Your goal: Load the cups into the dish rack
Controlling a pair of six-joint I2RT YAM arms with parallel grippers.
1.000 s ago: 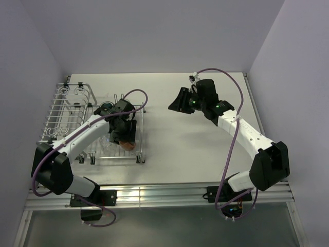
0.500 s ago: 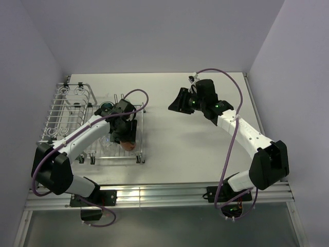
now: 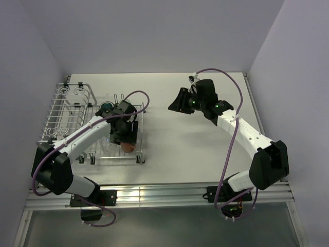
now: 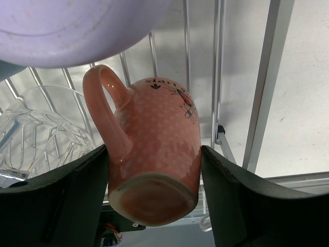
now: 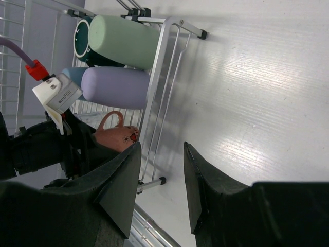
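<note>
A salmon-orange cup [image 4: 154,154] lies on its side on the bars at the front right corner of the dish rack [image 3: 67,110]. Its base faces my left wrist camera. My left gripper [image 4: 153,152] has a finger [image 4: 77,200] against each side of it. Beside it in the rack lie a clear cup [image 4: 36,134], a lavender cup [image 5: 115,87], a blue cup [image 5: 72,76], a pale green cup [image 5: 123,38] and a dark green mug [image 5: 82,38]. My right gripper [image 3: 175,105] hangs open and empty over the bare table, right of the rack.
The rack's raised wire side basket [image 3: 72,95] is at its back left, near the left wall. The rack's right rail [image 4: 262,92] runs close to my left gripper. White tabletop [image 3: 195,149] stretches from the rack to the right wall.
My left wrist has shifted very slightly over the rack, and the salmon-orange cup stays in the same spot. The right arm has not moved.
</note>
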